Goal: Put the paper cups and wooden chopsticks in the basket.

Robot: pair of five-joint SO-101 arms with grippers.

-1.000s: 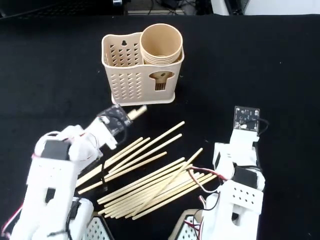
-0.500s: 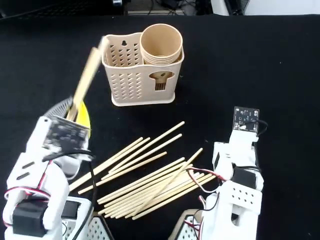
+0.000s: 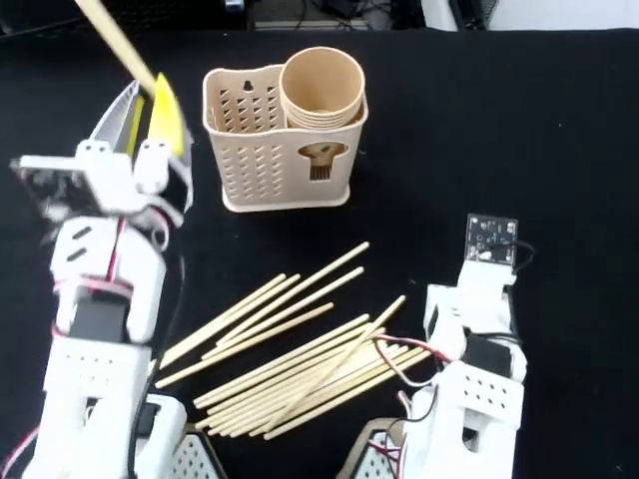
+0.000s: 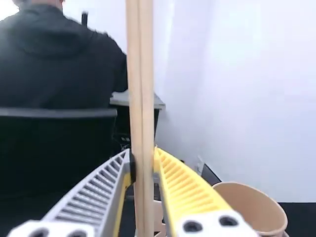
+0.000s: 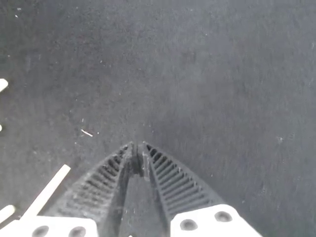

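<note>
Chopsticks (image 3: 300, 344) lie loose in a fanned heap on the black worktop (image 3: 539, 130) between the two arm bases. The right claw (image 5: 137, 152) is pressed together on nothing, low over bare surface just beside the heap. Farther back the left claw (image 4: 141, 157) is raised beside the basket (image 3: 255, 165), pinching two held sticks (image 4: 139, 74) that point up and away; stacked paper cups (image 3: 321, 85) sit in the basket compartment farther from that claw.

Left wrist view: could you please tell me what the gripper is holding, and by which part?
The left gripper clamps pale wooden chopsticks, seemingly two, low on their length; most of them sticks out beyond its grip.
</note>
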